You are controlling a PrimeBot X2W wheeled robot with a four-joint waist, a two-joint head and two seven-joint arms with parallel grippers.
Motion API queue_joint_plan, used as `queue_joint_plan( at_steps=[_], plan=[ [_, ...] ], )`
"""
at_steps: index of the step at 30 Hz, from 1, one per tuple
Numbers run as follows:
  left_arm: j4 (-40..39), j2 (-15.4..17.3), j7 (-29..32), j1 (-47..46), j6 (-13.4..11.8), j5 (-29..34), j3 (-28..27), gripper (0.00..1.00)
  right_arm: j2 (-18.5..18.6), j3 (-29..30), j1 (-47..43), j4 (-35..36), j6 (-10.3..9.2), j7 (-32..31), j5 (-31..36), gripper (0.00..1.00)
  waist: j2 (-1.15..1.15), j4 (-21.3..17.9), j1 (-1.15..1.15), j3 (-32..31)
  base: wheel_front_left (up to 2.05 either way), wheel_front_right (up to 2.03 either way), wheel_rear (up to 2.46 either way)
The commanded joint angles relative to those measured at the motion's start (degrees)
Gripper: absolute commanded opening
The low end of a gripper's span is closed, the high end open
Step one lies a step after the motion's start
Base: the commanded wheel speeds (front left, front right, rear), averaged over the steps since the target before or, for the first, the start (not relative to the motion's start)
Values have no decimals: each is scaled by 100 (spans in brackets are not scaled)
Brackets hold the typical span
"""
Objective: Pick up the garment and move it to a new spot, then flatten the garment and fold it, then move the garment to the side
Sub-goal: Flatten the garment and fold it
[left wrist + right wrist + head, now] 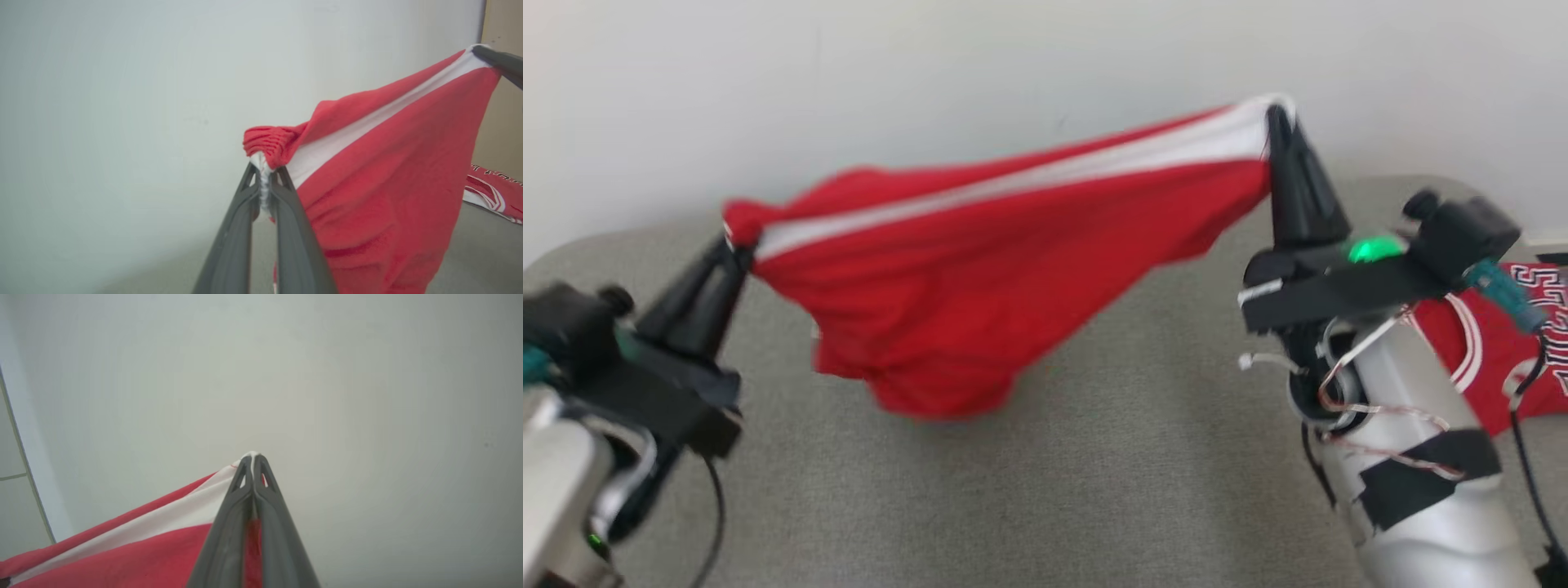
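The red garment (980, 269) hangs in the air, stretched between the two end effectors and well above the grey tabletop (1094, 490). The left end effector (737, 245) is clenched on one bunched corner of the cloth; in the left wrist view its fingers (264, 171) pinch a gathered, ribbed edge, and the garment (388, 183) spreads away from them to that view's right. The right end effector (1278, 122) is clamped on the opposite corner and sits higher than the left one, so the top edge slopes up toward it. In the right wrist view its two fingers (253, 459) press tightly together with a sliver of white and red fabric (143, 547) between the tips. A white band (1045, 175) runs along the upper edge from one end effector to the other. Below that line the cloth sags into a loose pouch, its lowest fold nearer the left end effector and just above the tabletop. Behind the right end effector's forearm a second red jersey (1478, 343) with white lettering lies flat on the tabletop. A pale wall (931, 82) stands beyond both end effectors.
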State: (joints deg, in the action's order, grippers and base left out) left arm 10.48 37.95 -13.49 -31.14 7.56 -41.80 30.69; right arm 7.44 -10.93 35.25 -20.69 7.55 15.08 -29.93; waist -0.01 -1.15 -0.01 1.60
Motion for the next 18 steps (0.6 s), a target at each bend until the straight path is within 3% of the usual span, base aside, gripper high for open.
queue_joint_plan(
  at_steps=[1,8,14,18],
  plan=[
    [-96,260,114,-324,-18,3,16,0,128,15,228,134,-16,6,-113,0,1,-211,1,-278,0,0,0],
    [-301,573,609,-1397,-18,-87,2,0,436,-230,958,349,-16,-27,-294,0,1,-267,1,-280,0,0,0],
    [-183,429,1086,-1872,-51,-169,104,0,568,-375,1295,212,-16,-338,-401,0,1,-279,1,97,0,0,0],
    [139,181,1479,-2193,-106,-119,302,0,686,-471,1630,-78,-16,-543,-414,0,1,-259,1,741,0,0,0]
  ],
)
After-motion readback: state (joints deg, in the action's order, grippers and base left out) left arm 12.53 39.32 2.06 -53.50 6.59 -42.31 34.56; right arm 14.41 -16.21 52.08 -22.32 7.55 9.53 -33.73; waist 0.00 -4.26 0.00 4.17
